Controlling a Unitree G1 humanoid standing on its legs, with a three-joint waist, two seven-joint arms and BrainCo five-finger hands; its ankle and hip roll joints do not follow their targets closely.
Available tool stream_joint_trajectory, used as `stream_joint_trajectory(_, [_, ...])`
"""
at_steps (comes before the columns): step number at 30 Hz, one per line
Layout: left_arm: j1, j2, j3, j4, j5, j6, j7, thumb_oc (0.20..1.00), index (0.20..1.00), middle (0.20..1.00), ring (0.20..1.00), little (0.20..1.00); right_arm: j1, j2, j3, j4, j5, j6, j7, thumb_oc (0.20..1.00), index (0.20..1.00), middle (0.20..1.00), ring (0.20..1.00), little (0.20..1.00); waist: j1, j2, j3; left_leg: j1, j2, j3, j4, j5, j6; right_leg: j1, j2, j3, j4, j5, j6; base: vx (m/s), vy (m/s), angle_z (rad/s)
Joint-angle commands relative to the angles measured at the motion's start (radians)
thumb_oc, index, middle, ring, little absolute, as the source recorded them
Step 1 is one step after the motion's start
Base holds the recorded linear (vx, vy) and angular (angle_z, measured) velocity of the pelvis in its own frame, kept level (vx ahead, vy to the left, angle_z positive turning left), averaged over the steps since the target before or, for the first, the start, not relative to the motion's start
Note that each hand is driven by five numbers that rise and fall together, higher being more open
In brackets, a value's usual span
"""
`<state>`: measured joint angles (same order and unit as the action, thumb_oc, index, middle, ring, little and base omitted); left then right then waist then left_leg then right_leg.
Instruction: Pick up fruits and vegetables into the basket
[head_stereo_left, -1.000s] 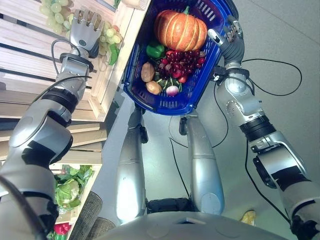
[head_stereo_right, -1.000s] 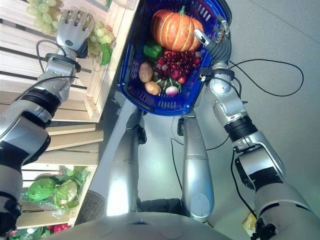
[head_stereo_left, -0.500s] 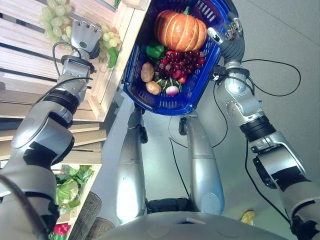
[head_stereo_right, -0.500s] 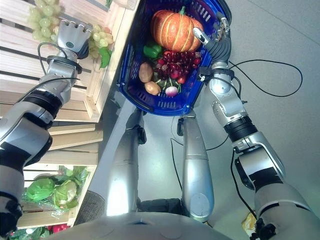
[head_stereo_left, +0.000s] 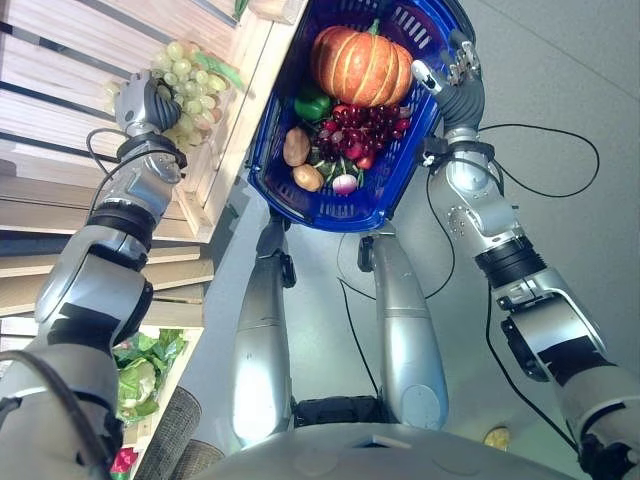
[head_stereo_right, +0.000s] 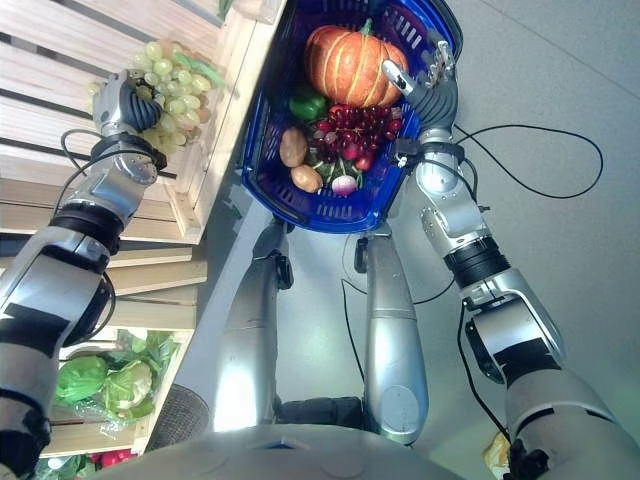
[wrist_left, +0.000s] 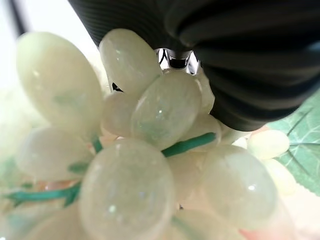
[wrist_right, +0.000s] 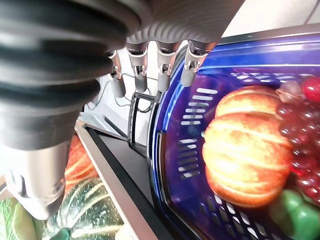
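The green grapes (head_stereo_left: 188, 92) are in the robot's left hand (head_stereo_left: 140, 104) now. One second ago that hand was flat and open, lying over the bunch on the wooden shelf (head_stereo_left: 60, 110). Half a second ago it pressed lower onto them. Now its fingers have curled in and the bunch sticks out from the hand toward the basket side. In the left wrist view the pale grapes (wrist_left: 150, 150) sit tight against the hand's dark cover, with a green stem running through them. So I think the grab worked, and the grapes look ready to leave the shelf.

The blue basket (head_stereo_left: 275, 190) is just to the right of the shelf edge, close to the grapes. The right hand (head_stereo_left: 452, 78) is at the basket's far right rim. Its fingers (wrist_right: 162, 72) hang down by the rim near a dark handle, but they are not wrapped around anything.

The basket already has a lot in it. An orange pumpkin (head_stereo_left: 360, 65) sits at the far end. Next come a green pepper (head_stereo_left: 312, 103) and dark red grapes (head_stereo_left: 360, 128). Two brown potatoes (head_stereo_left: 297, 147) and a small pink radish (head_stereo_left: 344, 182) are at the near end.

The next job is probably to carry the grapes over to the right and drop them in. The bunch is floppy, so some grapes could slip out.
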<state>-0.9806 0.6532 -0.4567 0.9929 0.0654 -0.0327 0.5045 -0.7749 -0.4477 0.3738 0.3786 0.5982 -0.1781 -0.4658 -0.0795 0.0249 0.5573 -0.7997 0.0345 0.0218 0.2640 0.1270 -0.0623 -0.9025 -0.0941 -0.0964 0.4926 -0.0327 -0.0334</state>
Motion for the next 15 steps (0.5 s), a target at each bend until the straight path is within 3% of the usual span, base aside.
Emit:
stream_joint_trajectory(1, [0.043,-0.005,0.103,-0.046,-0.111,-0.140,0.021,0.200,0.200,0.200,0.200,0.200,0.066,0.004,-0.054,-0.115,-0.043,-0.066,0.021,1.000,1.000,1.000,1.000,1.000,0.016,0.010,-0.037,-0.020,-0.012,0.002,0.095,-0.077,-0.002,0.044,0.004,0.021,-0.078,0.049,0.104,0.00,0.000,0.00])
stream_joint_trajectory(6, [0.113,-0.036,0.176,-0.156,-0.290,-0.321,-0.006,0.200,0.200,0.200,0.200,0.200,0.096,0.006,-0.055,-0.158,-0.073,-0.076,0.061,1.000,1.000,1.000,1.000,1.000,0.024,0.010,-0.037,-0.018,-0.016,-0.002,0.090,-0.079,0.003,0.043,0.009,0.016,-0.073,0.041,0.100,0.00,0.000,0.00])
stream_joint_trajectory(9, [0.141,-0.047,0.206,-0.199,-0.349,-0.379,-0.018,0.200,0.200,0.200,0.200,0.200,0.111,0.004,-0.056,-0.170,-0.076,-0.087,0.085,1.000,1.000,1.000,1.000,1.000,0.027,0.010,-0.037,-0.018,-0.017,-0.002,0.089,-0.081,0.005,0.043,0.011,0.014,-0.068,0.036,0.099,0.00,0.000,0.00])
stream_joint_trajectory(10, [0.169,-0.062,0.230,-0.250,-0.425,-0.457,-0.052,0.200,0.200,0.200,0.200,0.200,0.125,0.009,-0.057,-0.186,-0.075,-0.099,0.130,1.000,1.000,1.000,1.000,1.000,0.030,0.010,-0.037,-0.017,-0.019,-0.004,0.090,-0.084,0.007,0.045,0.012,0.011,-0.066,0.032,0.098,0.00,0.000,0.00])
stream_joint_trajectory(11, [0.170,-0.062,0.231,-0.251,-0.425,-0.457,-0.052,0.200,0.200,0.200,0.200,0.200,0.126,0.009,-0.057,-0.186,-0.075,-0.099,0.130,1.000,1.000,1.000,1.000,1.000,0.029,0.010,-0.037,-0.016,-0.019,-0.004,0.090,-0.084,0.007,0.045,0.012,0.011,-0.066,0.032,0.098,0.00,0.000,0.00])
stream_joint_trajectory(15, [0.199,-0.097,0.284,-0.349,-0.550,-0.581,-0.157,0.200,0.200,0.200,0.200,0.200,0.141,0.023,-0.052,-0.205,-0.088,-0.109,0.196,1.000,1.000,1.000,1.000,1.000,0.036,0.008,-0.037,-0.015,-0.021,-0.009,0.089,-0.090,0.011,0.046,0.012,0.005,-0.059,0.024,0.098,0.00,0.000,0.00])
